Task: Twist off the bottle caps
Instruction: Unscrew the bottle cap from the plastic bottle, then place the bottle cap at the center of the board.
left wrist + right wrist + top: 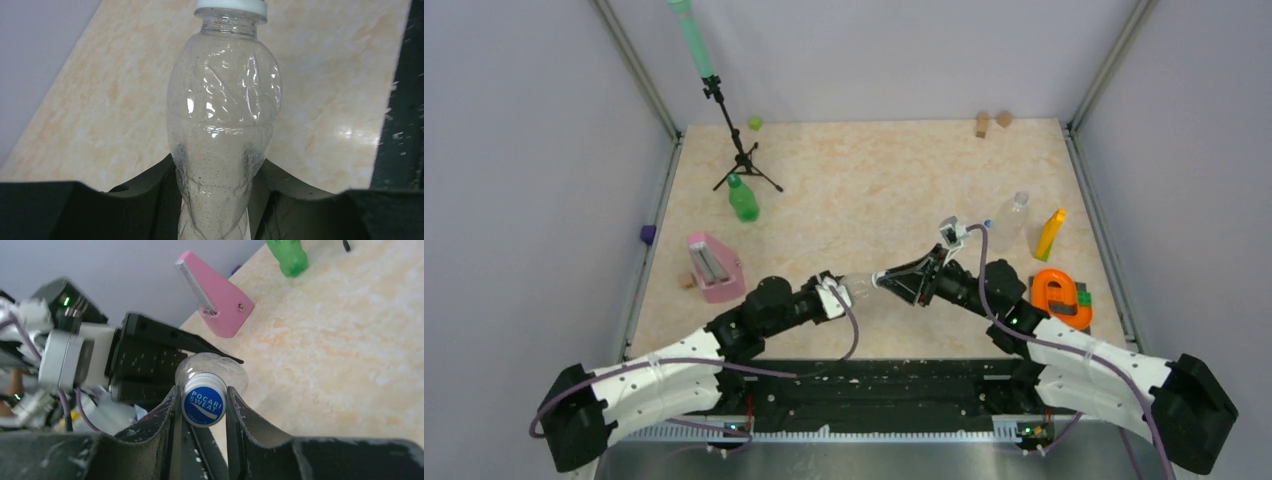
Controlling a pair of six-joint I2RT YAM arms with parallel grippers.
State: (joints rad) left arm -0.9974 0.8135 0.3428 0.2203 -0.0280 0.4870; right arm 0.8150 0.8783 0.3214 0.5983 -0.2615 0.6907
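My left gripper [839, 295] is shut on the lower body of a clear bottle [223, 100], held level above the table's near middle. The bottle's neck points toward my right gripper [886, 281]. In the right wrist view the blue bottle cap [203, 401], printed in white, sits between the right fingers [172, 415], and both pads press on its sides. The left fingers [150, 200] squeeze the bottle's base inward. A green bottle [743, 199] with a dark green cap stands at the back left. Another clear bottle [1009, 220] is at the right.
A pink wedge-shaped block [714, 267] sits left of the left arm. A black tripod [739, 150] stands behind the green bottle. A tall yellow block [1050, 234] and an orange object [1059, 295] are at the right edge. Small wooden blocks [992, 121] lie at the back.
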